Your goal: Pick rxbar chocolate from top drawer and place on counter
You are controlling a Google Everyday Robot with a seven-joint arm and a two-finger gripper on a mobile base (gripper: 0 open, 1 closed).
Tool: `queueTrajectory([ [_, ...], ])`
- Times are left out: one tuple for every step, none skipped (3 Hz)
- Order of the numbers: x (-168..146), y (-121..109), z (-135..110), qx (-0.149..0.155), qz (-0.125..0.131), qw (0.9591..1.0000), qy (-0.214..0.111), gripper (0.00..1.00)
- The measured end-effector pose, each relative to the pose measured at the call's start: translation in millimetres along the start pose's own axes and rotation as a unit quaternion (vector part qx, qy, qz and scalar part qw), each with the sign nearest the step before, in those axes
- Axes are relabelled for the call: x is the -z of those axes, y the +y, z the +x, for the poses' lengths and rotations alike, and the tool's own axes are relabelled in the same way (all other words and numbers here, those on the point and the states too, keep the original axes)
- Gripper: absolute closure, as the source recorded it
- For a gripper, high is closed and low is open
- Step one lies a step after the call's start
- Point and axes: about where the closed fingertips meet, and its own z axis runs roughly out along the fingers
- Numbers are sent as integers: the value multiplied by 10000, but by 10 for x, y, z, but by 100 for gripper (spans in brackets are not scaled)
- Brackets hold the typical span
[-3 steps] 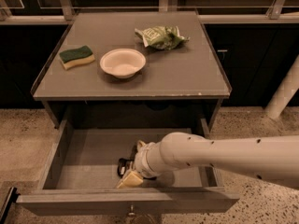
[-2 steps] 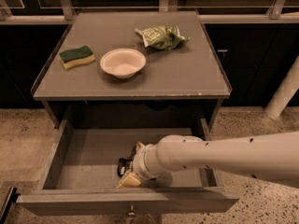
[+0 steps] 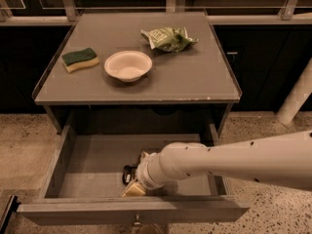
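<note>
The top drawer (image 3: 73, 160) is pulled open below the counter (image 3: 195, 77). My white arm reaches in from the right, and my gripper (image 3: 132, 183) is low inside the drawer near its front middle, down at the drawer floor. A small dark shape (image 3: 127, 172) shows right at the gripper. I cannot tell whether it is the rxbar chocolate or part of the gripper. No black bar shows clearly anywhere else.
On the counter sit a green and yellow sponge (image 3: 80, 59) at the left, a white bowl (image 3: 127, 65) in the middle and a green wrinkly snack bag (image 3: 168, 38) at the back. A white post (image 3: 295, 99) stands at the right on the speckled floor.
My arm and gripper have stayed almost still inside the drawer, with only a slight shift. Nothing on the counter has moved.
</note>
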Motion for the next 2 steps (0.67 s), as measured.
queueTrajectory([
  [-1, 2, 2, -1, -4, 10000, 2, 18],
  [-1, 2, 2, -1, -4, 10000, 2, 41],
])
